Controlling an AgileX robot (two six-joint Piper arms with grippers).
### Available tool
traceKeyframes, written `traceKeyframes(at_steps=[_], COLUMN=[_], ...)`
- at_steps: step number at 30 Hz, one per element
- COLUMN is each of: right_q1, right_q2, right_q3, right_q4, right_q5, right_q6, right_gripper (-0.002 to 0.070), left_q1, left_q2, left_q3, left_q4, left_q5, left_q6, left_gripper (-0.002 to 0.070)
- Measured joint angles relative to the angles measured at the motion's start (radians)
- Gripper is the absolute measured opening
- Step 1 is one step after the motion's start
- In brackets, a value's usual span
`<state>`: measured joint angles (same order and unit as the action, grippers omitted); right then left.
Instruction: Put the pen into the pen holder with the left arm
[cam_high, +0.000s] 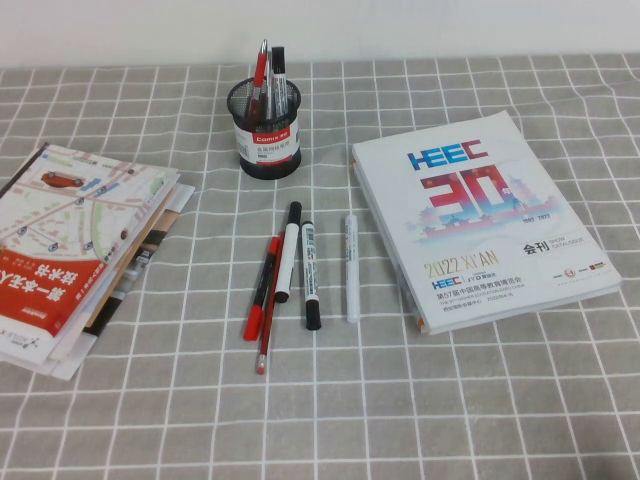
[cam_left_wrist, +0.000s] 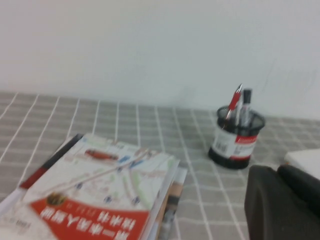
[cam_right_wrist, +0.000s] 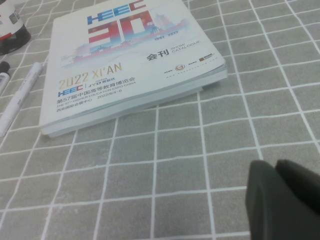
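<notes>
The black mesh pen holder (cam_high: 267, 128) with a red-and-white label stands at the back middle of the checked cloth; it also shows in the left wrist view (cam_left_wrist: 235, 140). A red pen (cam_high: 260, 68) and a black pen (cam_high: 278, 68) stand in it; I cannot tell if this red one is the all-red pen. No all-red thick pen lies on the cloth. My left gripper (cam_left_wrist: 277, 172) is shut and empty, held back at the left, well short of the holder. My right gripper (cam_right_wrist: 277, 167) is shut and empty over bare cloth at the right. Neither arm shows in the high view.
In front of the holder lie a red-and-black pen (cam_high: 262, 288), a thin red pen (cam_high: 266, 335), two white-and-black markers (cam_high: 288, 255) (cam_high: 311, 275) and a white pen (cam_high: 351, 268). A catalogue (cam_high: 480, 215) lies right, a stack of maps and booklets (cam_high: 80, 240) left.
</notes>
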<state>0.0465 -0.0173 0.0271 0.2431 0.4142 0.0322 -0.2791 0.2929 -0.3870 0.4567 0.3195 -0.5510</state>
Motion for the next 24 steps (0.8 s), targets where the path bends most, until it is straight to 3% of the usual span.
traceKeyframes(at_steps=[2,3,7,9,16,24], right_q1=[0.0,0.0,0.0,0.0,0.0,0.0], right_q2=[0.0,0.0,0.0,0.0,0.0,0.0], right_q3=[0.0,0.0,0.0,0.0,0.0,0.0], right_q4=[0.0,0.0,0.0,0.0,0.0,0.0], right_q5=[0.0,0.0,0.0,0.0,0.0,0.0], right_q6=[0.0,0.0,0.0,0.0,0.0,0.0], right_gripper=[-0.0015,-0.0015,-0.0015,-0.0015,-0.0015,-0.0015], left_q1=[0.0,0.022,0.099,0.134,0.183,0.199], left_q2=[0.0,-0.022,-0.066,-0.1,-0.263,-0.301], left_q3=[0.001,0.128,0.248,0.296,0.409,0.411], left_q4=[0.0,-0.189,-0.438,-0.492,-0.535,-0.525], left_q5=[0.04,-0.035,-0.185,-0.247,-0.271,-0.037], left_q6=[0.0,0.175,0.4,0.449,0.496,0.578], left_gripper=[0.0,0.0,0.0,0.0,0.0,0.0])
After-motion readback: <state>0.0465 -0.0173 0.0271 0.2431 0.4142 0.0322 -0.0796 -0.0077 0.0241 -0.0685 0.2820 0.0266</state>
